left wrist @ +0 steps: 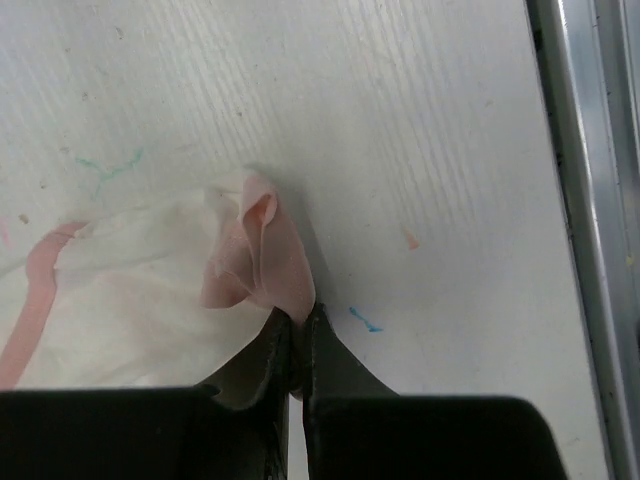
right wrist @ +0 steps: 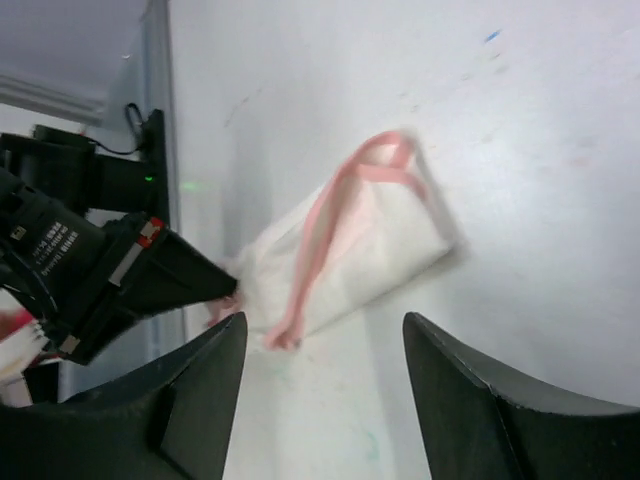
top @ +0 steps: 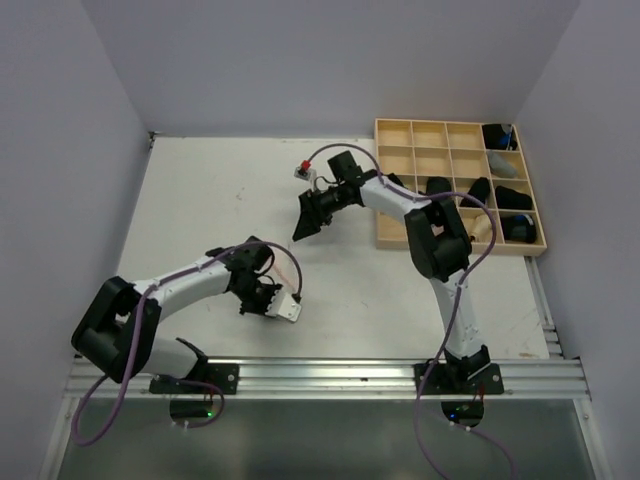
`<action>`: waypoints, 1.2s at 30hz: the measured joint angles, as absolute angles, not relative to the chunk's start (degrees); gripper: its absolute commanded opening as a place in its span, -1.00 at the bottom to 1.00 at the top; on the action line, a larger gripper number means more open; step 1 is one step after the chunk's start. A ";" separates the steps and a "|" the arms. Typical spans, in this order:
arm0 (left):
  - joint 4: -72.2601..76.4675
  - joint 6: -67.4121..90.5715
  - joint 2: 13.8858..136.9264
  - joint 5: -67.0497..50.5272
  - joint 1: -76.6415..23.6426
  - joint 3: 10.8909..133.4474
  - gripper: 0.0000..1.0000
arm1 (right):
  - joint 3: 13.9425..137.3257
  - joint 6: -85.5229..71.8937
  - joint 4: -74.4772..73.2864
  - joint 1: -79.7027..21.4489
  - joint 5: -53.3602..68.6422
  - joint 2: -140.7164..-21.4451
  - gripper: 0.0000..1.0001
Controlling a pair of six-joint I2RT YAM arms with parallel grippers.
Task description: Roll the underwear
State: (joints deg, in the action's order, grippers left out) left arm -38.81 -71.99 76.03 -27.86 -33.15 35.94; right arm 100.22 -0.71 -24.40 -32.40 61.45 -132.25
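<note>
The left hand [left wrist: 297, 325], clamped tight, pinches the pink-edged corner of 1 whitish underwear [left wrist: 130, 290] lying on the near worktop [top: 200, 200]. The right hand [top: 308, 222] hangs wide open farther back, holding nothing. Black, grey and beige underwear [top: 513, 198] partly fills the far-right tray [top: 395, 215].

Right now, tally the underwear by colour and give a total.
whitish underwear, pink edging: 1
black, grey and beige underwear, in the tray: at least 5; small and hard to separate
Total: at least 6
</note>
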 measured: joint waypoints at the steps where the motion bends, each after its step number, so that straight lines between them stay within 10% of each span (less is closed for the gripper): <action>1: -40.45 -71.57 78.06 -28.38 -33.15 37.67 -1.00 | 101.27 2.00 -25.85 -31.66 59.92 -131.28 0.33; 14: -63.92 -59.57 112.79 -46.19 -23.09 63.13 -1.00 | 75.48 22.15 -32.51 -30.65 48.25 -93.56 -0.45; 36: -78.13 -57.60 128.77 -51.48 -18.76 73.97 -0.88 | 64.25 40.34 -17.65 -59.77 29.04 -102.61 0.04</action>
State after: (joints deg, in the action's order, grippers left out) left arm -78.13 -57.60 128.77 -51.48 -18.76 73.97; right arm 64.25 40.34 -17.65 -59.77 29.04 -102.61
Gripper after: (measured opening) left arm 0.060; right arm 0.517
